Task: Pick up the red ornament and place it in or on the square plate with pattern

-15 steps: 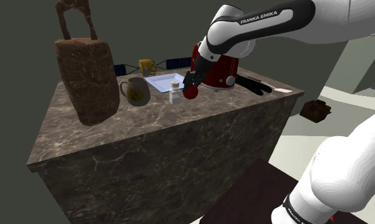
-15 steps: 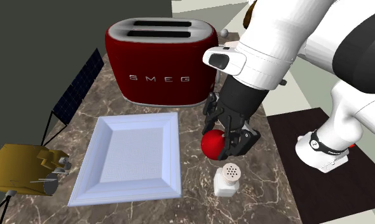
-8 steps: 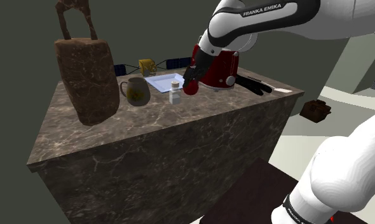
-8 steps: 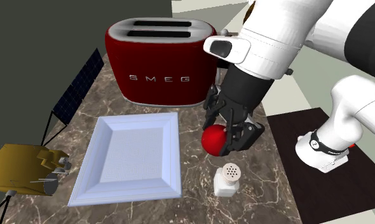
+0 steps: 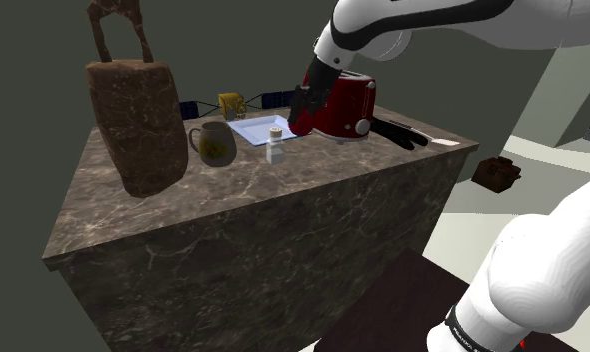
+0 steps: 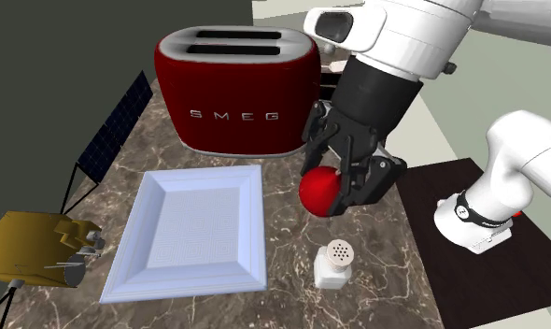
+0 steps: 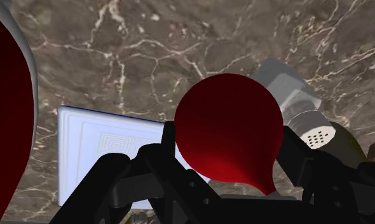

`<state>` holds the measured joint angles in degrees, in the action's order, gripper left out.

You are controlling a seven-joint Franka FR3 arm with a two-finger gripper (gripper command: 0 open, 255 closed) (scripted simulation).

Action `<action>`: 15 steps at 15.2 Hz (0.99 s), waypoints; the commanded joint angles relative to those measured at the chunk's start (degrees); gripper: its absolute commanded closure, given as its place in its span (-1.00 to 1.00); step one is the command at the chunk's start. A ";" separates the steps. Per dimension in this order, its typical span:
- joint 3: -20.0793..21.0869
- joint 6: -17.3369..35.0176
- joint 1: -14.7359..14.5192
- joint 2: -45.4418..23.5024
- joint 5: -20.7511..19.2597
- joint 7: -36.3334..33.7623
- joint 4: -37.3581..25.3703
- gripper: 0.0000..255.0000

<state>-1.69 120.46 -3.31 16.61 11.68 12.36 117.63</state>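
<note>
Grips the red ornament point(image 6: 318, 192) in the black gripper point(image 6: 344, 192), with both fingers closed on its sides and the round body clear above the marble counter point(image 6: 292, 304). Holds it just off the right edge of the square plate point(image 6: 253, 234) in the second exterior view, between the red toaster point(image 6: 236, 89) farther back and the white shaker point(image 6: 334, 264) nearer. Looks like the transfer stage: lift done, placing not yet begun.

To do it well: hold the height and slide toward that view's left until over the patterned middle of the plate, not merely over the raised rim. Lower only then, and release low, to guard against rolling. Aim for the flat centre, to use the rim as a stop. Avoid tilting the wrist, given a hold on a curved surface, likely prone to slipping.

For room: open space above the whole plate. Mind the toaster's front face close behind the hand, and the shaker just beside the start of the path; avoid dipping early. Stop short of the solar panel point(image 6: 115, 131) and the gold model point(image 6: 40, 248) beyond the plate's left side. Works well inside the counter's edges in the shoulder view, with the mug point(image 5: 215, 145) and the brown statue point(image 5: 133, 120) well apart from the path.
</note>
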 commanded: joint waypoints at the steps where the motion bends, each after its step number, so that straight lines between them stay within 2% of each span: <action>1: -0.16 -1.65 0.10 -0.17 -0.14 -0.11 -1.78 1.00; 5: -0.19 -4.04 0.14 -0.35 -0.36 -0.57 -4.40 1.00; 13: -1.97 -6.38 0.95 -19.08 1.11 1.95 -24.91 1.00; 14: -1.78 -5.60 0.82 -16.06 0.89 1.75 -21.19 1.00; 15: -1.79 -5.60 0.82 -16.06 0.89 1.75 -21.19 -1.00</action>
<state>-3.48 114.86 -2.49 0.50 12.57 14.11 96.43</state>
